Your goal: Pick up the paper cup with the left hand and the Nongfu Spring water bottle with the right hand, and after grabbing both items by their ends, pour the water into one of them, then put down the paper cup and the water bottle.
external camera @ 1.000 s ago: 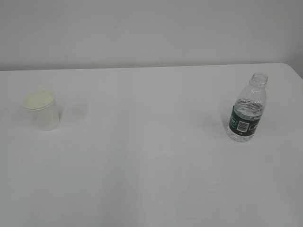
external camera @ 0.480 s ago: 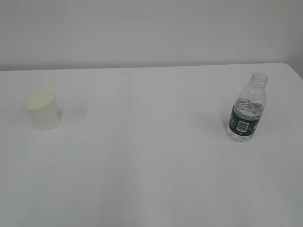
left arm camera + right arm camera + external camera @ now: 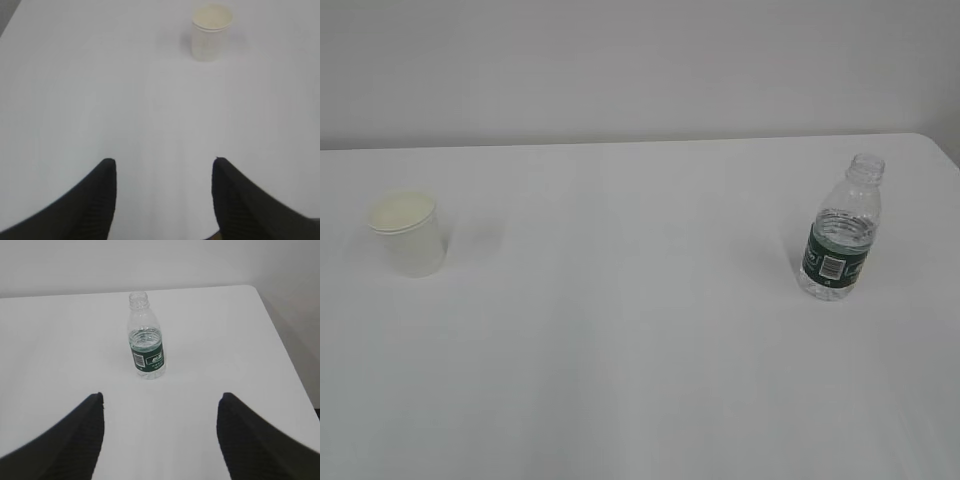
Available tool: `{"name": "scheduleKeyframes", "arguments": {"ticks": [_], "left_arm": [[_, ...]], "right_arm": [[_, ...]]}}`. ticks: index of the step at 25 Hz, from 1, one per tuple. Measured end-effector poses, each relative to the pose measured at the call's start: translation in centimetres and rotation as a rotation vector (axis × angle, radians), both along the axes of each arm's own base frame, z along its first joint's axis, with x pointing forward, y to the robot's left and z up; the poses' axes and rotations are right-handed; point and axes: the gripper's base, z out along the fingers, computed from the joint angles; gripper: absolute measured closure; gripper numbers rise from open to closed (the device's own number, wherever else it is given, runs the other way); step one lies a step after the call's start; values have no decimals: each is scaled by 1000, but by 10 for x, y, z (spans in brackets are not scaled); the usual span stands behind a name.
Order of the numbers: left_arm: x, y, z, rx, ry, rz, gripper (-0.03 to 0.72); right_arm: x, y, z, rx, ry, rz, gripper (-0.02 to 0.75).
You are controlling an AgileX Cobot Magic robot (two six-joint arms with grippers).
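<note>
Left pincer (image 3: 164, 165): you see its two black fingers (image 3: 95, 200) spread wide at the bottom of the left wrist view, with nothing between them but bare surface.
Cup (image 3: 212, 32): it stands upright on the surface, well ahead of your left pincer and a little to the right of its centre line; its mouth faces up and the cream inside shows. Nothing touches it.
Right pincer (image 3: 161, 397): its fingers (image 3: 250, 440) stand wide apart too, holding nothing.
Bottle (image 3: 146, 336): it stands upright, well ahead of your right pincer and slightly left of its centre line, clear of both fingers. The neck is capless, and the green label with its white barcode patch faces the pincer.
Water (image 3: 146, 337): you can see a level line inside the bottle near the top of the label; how full it is below that you cannot tell through the label.
Surface (image 3: 620, 350): plain white. In the exterior view the cup (image 3: 407, 234) sits at the left and the bottle (image 3: 841, 232) at the right, well apart; neither arm shows there.
</note>
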Motion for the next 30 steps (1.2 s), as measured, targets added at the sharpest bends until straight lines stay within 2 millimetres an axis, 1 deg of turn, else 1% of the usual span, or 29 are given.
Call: {"name": "scheduleKeyframes", "arguments": {"ticks": [7, 9, 14, 17, 21, 25, 30], "left_arm": [[9, 1, 1, 33, 37, -28, 257], [11, 3, 4, 59, -7, -35, 257], [19, 0, 23, 66, -218, -74, 265], [21, -1, 27, 64, -264, -84, 291], [23, -2, 30, 54, -301, -95, 301], [37, -8, 30, 8, -263, -116, 305], [61, -15, 30, -55, -221, -139, 305]], "right_arm": [[6, 0, 1, -20, 9, 7, 201], [7, 0, 3, -21, -9, 7, 201], [7, 0, 4, -20, -24, 6, 201], [7, 0, 4, -20, -24, 7, 201], [7, 0, 5, -20, -26, 7, 201], [5, 0, 12, -56, -54, 19, 201], [1, 0, 21, -101, -88, 34, 201]]}}
